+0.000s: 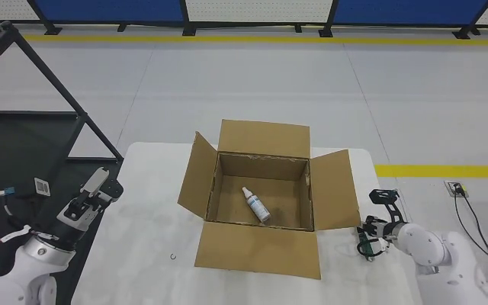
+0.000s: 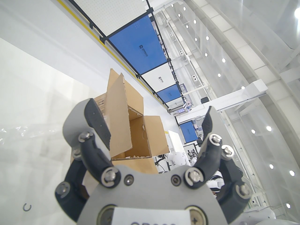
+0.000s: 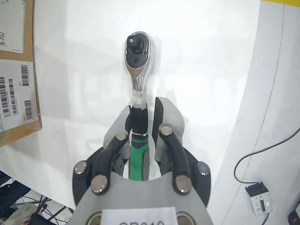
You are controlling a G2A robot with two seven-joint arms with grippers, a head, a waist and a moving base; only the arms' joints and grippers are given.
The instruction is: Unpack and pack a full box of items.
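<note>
From my console I see a pale grey floor (image 1: 252, 84) running back to a yellow line (image 1: 229, 38) and a row of partitions: blue panels (image 1: 107, 9) alternate with white perforated panels (image 1: 259, 8) in black frames. A shorter yellow stripe (image 1: 431, 171) marks the floor on the right, near a small plug box (image 1: 456, 187) with a black cable (image 1: 471, 221) trailing from it. A black metal frame (image 1: 53, 91) stands at the left over a dark mat (image 1: 30, 145). The table (image 1: 145, 229) wears a white cover. Overhead, round ceiling lights (image 2: 207, 38) dot a white roof with curved beams (image 2: 234, 40).
</note>
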